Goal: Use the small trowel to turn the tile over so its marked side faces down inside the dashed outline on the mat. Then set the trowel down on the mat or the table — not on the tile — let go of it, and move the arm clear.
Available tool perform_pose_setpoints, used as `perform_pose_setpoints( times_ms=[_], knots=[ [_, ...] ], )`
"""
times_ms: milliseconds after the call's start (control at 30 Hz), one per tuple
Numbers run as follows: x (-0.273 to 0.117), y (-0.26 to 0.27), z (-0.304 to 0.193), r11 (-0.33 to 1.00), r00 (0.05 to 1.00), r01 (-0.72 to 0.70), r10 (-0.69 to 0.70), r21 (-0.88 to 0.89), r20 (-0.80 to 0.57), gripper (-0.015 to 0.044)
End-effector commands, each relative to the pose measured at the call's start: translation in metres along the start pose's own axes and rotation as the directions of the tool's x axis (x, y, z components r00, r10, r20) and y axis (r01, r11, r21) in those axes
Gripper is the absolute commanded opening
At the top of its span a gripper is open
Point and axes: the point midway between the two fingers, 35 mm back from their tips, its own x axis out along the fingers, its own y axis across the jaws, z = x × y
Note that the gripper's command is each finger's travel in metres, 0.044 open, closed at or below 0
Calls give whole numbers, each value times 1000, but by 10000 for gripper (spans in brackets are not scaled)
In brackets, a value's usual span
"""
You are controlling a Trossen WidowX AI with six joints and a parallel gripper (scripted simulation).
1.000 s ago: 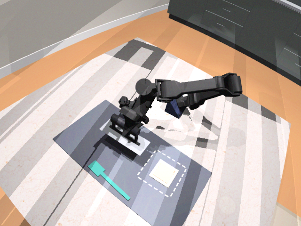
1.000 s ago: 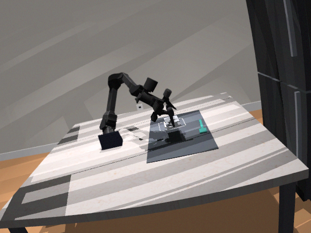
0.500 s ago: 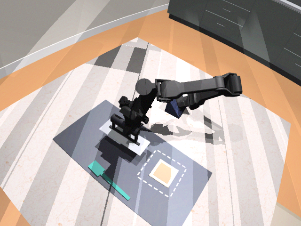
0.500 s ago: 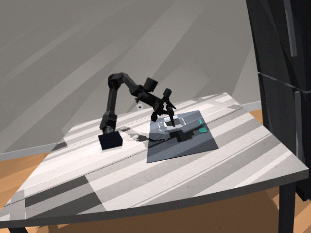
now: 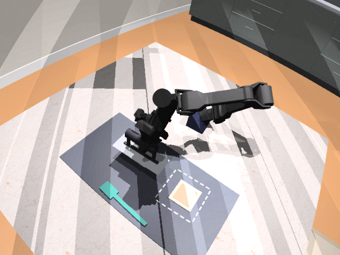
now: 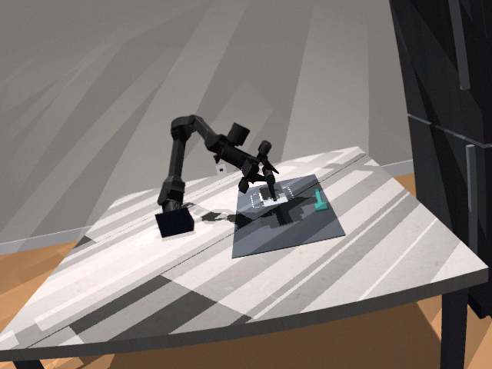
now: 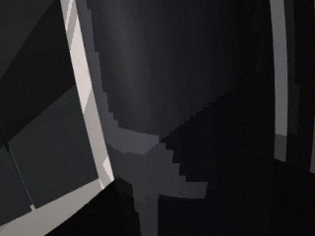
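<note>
The tile (image 5: 185,195) lies flat inside the dashed outline (image 5: 190,221) on the grey mat (image 5: 221,198) (image 6: 254,247). Its upper face looks plain cream, with light and shadow across it. The underside is hidden. My gripper (image 5: 149,139) (image 6: 260,179) is shut on the dark handle of the trowel. The trowel's broad pale blade (image 5: 134,154) (image 6: 280,200) hangs a little above the mat, beside the outline and clear of the tile. The wrist view is dark and shows no tile that I can make out.
A teal flat tool (image 5: 128,209) (image 6: 319,202) with a square head lies along the mat's outer edge, apart from the tile. The arm's dark blue base (image 5: 197,124) (image 6: 174,223) stands on the table (image 5: 54,128) (image 6: 131,257), off the mat.
</note>
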Motion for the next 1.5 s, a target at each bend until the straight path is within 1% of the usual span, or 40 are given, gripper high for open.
perform_pose_setpoints(
  times_ms=[0, 367, 733, 1067, 1467],
  knots=[
    [1, -3, 7, 999, 1000, 22, -22, -23, -4, 0],
    [2, -24, 37, 984, 990, 127, -134, -122, -48, 0],
    [-1, -43, 59, 960, 970, 176, -207, -216, -127, 0],
    [-6, -58, 74, 943, 948, 165, -233, -290, -218, 0],
    [-14, -70, 87, 927, 921, 88, -215, -363, -325, 0]
  ],
)
